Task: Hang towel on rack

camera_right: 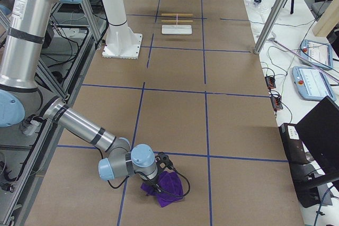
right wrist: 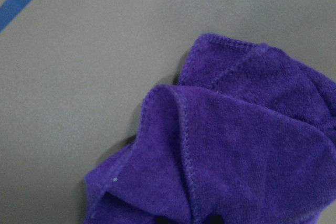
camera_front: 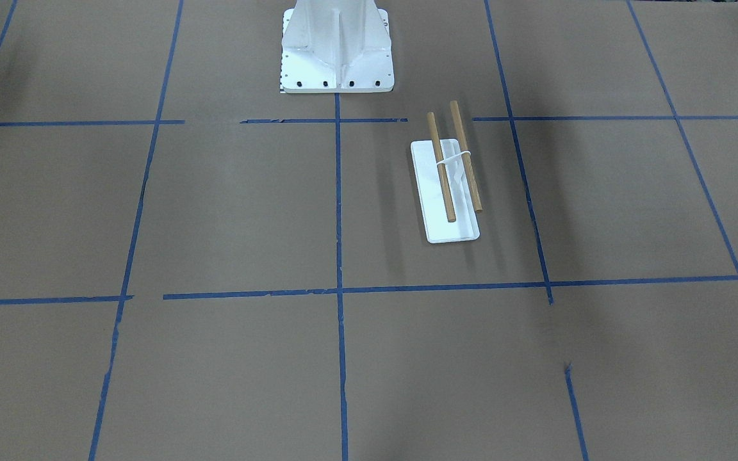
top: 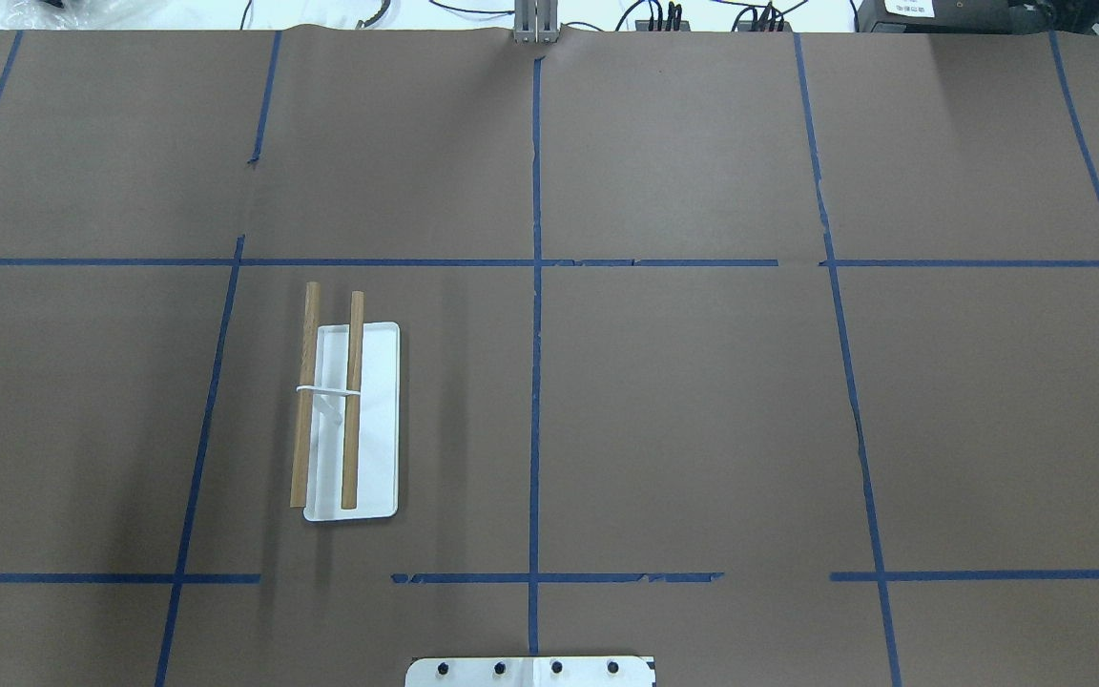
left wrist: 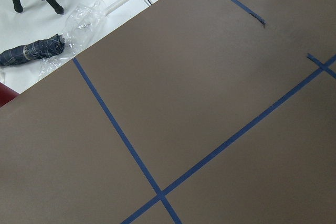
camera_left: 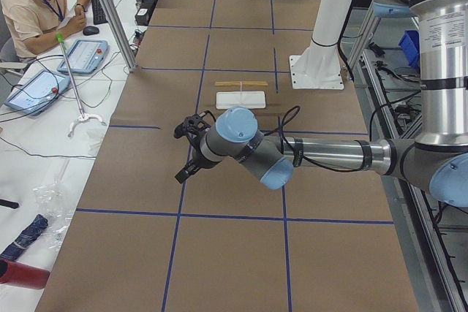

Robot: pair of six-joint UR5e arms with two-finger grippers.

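The rack point(top: 330, 401) has two parallel light-brown dowels on a white bracket over a flat white base; it stands on the robot's left half of the table and also shows in the front view point(camera_front: 452, 169). The purple towel point(camera_right: 168, 188) lies crumpled on the brown table at the far right end and fills the right wrist view point(right wrist: 236, 145). My right gripper point(camera_right: 160, 175) is down at the towel; I cannot tell if it is nearly shut or further open, or whether it is moving. My left gripper point(camera_left: 189, 153) hovers over bare table, far from the rack; it is open.
The white bolted pedestal point(camera_front: 337, 51) stands near the rack, at the robot's side of the table. An operator point(camera_left: 36, 5) sits beyond the table's far edge by tablets. A wrapped dark bundle point(left wrist: 31, 53) lies off the table edge.
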